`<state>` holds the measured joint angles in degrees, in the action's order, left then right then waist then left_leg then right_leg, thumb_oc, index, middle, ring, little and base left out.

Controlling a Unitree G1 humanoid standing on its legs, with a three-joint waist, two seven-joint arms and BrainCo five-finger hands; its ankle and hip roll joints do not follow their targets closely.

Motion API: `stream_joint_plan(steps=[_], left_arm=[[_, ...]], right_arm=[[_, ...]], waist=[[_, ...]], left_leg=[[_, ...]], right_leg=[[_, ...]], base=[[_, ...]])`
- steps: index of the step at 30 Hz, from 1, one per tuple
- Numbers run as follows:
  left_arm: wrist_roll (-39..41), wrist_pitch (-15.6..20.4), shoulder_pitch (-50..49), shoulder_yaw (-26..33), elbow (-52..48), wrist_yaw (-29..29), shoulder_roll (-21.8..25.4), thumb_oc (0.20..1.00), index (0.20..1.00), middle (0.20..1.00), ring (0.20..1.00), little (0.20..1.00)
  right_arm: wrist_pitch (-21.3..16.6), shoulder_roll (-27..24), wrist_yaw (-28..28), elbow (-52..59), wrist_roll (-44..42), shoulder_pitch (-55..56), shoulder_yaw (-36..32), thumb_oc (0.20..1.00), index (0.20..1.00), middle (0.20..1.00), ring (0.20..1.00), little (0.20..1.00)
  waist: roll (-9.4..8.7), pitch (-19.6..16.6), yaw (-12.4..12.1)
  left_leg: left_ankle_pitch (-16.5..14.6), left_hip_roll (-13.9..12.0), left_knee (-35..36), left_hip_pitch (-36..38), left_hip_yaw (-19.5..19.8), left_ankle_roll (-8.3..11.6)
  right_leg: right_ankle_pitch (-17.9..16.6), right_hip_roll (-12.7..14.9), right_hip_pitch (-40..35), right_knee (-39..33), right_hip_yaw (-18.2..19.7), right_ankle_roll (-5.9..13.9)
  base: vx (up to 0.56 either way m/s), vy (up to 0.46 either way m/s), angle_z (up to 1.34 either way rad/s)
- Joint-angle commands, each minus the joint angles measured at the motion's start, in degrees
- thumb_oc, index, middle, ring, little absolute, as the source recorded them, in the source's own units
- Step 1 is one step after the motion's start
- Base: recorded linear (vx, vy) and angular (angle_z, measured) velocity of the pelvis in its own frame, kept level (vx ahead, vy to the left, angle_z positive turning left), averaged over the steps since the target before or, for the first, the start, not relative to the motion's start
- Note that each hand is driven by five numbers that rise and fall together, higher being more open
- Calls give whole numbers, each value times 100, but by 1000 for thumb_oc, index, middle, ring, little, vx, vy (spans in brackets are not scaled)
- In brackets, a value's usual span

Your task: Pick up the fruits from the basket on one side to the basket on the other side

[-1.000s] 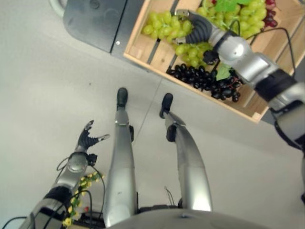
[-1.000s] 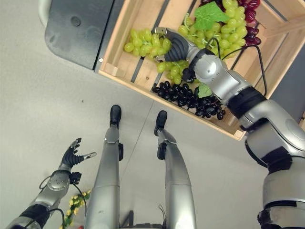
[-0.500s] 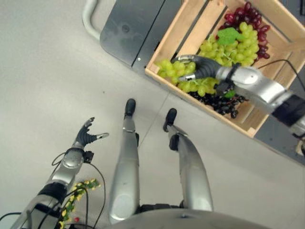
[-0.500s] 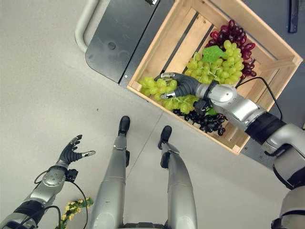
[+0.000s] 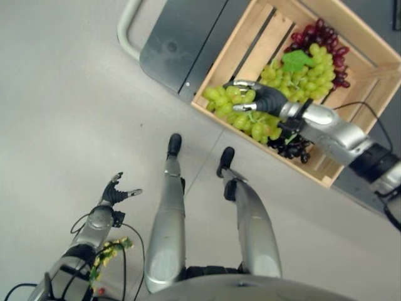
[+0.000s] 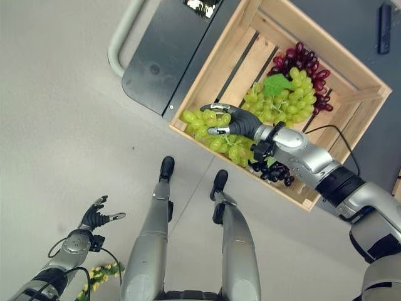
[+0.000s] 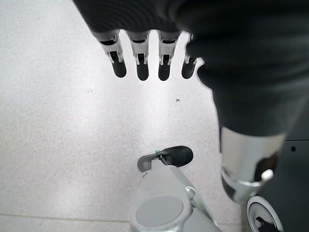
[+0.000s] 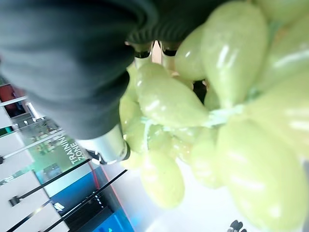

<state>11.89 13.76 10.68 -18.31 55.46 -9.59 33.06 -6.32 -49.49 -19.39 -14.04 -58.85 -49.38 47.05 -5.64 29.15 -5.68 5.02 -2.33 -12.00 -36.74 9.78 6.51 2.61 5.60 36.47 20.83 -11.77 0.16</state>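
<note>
A wooden crate [image 6: 351,81] on a dark cart holds green, dark red and black grapes. My right hand [image 6: 241,122] is curled round a bunch of green grapes [image 6: 216,135], raised over the crate's near left corner. The same bunch of green grapes [image 8: 217,111] crowds the right wrist view, pressed against the hand. More green grapes with a leaf [image 6: 285,100] lie in the crate, with dark red grapes [image 6: 307,63] behind and black grapes [image 6: 272,170] at the front wall. My left hand [image 5: 117,191] hangs low at the left over the floor, fingers [image 7: 140,60] spread and straight, holding nothing.
The dark cart [image 5: 188,37] with a pale handle [image 5: 128,28] stands under and left of the crate. Small yellow flowers [image 5: 106,254] lie on the floor by my left arm. Bare grey floor [image 5: 56,113] spreads to the left.
My right hand has lifted the green bunch up and toward the crate's near left corner. The camera has shifted, so the crate sits differently in view. The left hand stays open.
</note>
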Motion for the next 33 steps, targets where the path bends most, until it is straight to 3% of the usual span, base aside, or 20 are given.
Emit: stream_joint_plan(steps=[1, 15, 24, 28, 33], left_arm=[[-276, -36, -39, 199, 157, 18, -127, 1000, 1000, 1000, 1000, 1000], [-490, -127, -157, 490, 636, 181, -174, 1000, 1000, 1000, 1000, 1000], [-534, -151, -282, 640, 711, 178, -267, 1000, 1000, 1000, 1000, 1000], [-460, -76, -342, 599, 210, 148, -282, 1000, 1000, 1000, 1000, 1000], [-349, 68, -371, 362, -709, 290, -120, 1000, 1000, 1000, 1000, 1000]], right_arm=[[-523, 332, -167, 759, -637, -125, -425, 200, 200, 200, 200, 200], [-560, 1036, 42, 578, -848, 662, -1299, 200, 200, 200, 200, 200], [-608, 1422, 43, 770, -1058, 1241, -1696, 200, 200, 200, 200, 200], [-656, 1732, 80, 898, -1117, 1498, -1833, 200, 200, 200, 200, 200], [-668, 1740, 153, 905, -920, 1506, -1882, 200, 200, 200, 200, 200]], waist=[[44, 64, 37], [-78, 26, 30], [-83, -196, 82], [-42, -312, 78], [36, -407, 64]], left_leg=[[39, 221, 80, 200, -192, -28], [-161, 241, 91, 1244, -142, -148], [-198, 229, 112, 1364, -109, -159], [-219, 232, 97, 1439, -50, -173], [-214, 289, 117, 1539, 8, -183]], right_leg=[[96, 226, -462, 40, 119, 621], [191, 241, -1545, -96, 80, 665], [243, 227, -1679, -152, 57, 641], [276, 247, -1776, -146, 17, 635], [293, 272, -1928, -169, -54, 635]], base=[[23, -9, 4], [18, 4, 5], [0, 0, 0], [0, 0, 0], [2, 2, 5]])
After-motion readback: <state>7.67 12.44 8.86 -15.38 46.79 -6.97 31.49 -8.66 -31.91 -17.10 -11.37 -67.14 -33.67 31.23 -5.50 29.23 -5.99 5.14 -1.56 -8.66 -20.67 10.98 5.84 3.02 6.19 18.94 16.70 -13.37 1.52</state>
